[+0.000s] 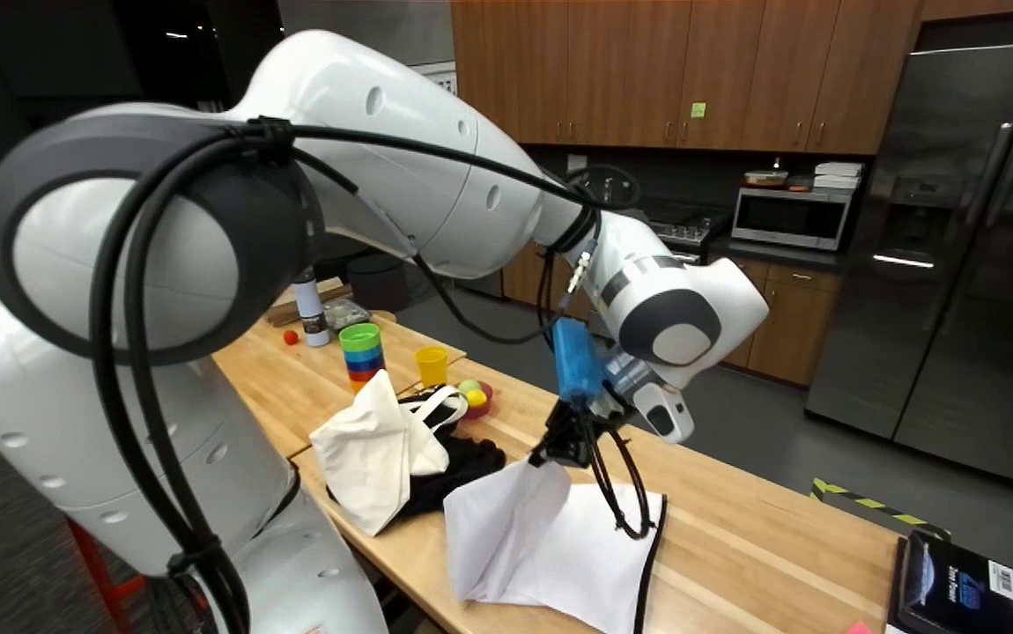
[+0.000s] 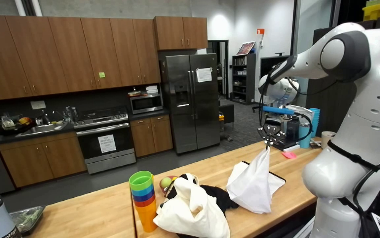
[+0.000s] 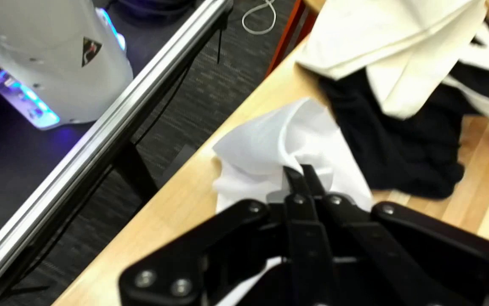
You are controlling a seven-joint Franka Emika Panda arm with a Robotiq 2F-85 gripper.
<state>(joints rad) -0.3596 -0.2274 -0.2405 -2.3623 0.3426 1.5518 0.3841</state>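
Near the centre of the wrist view, the gripper (image 3: pixel 299 171) pinches a white cloth (image 3: pixel 253 146) beside a black cloth (image 3: pixel 402 148).

White, grey-jointed arm (image 1: pixel 418 185), black cables (image 1: pixel 103 317)

In both exterior views, the cloth (image 1: pixel 550 550) lies right of the bag (image 1: pixel 370 458).

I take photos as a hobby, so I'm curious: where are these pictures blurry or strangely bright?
Wrist view: soft overall, the white cloth and tool slightly blurred, with a blue glow at the robot's base. In an exterior view: a bright light patch on the wall. In both exterior views: a bright streak on the dark fridge.
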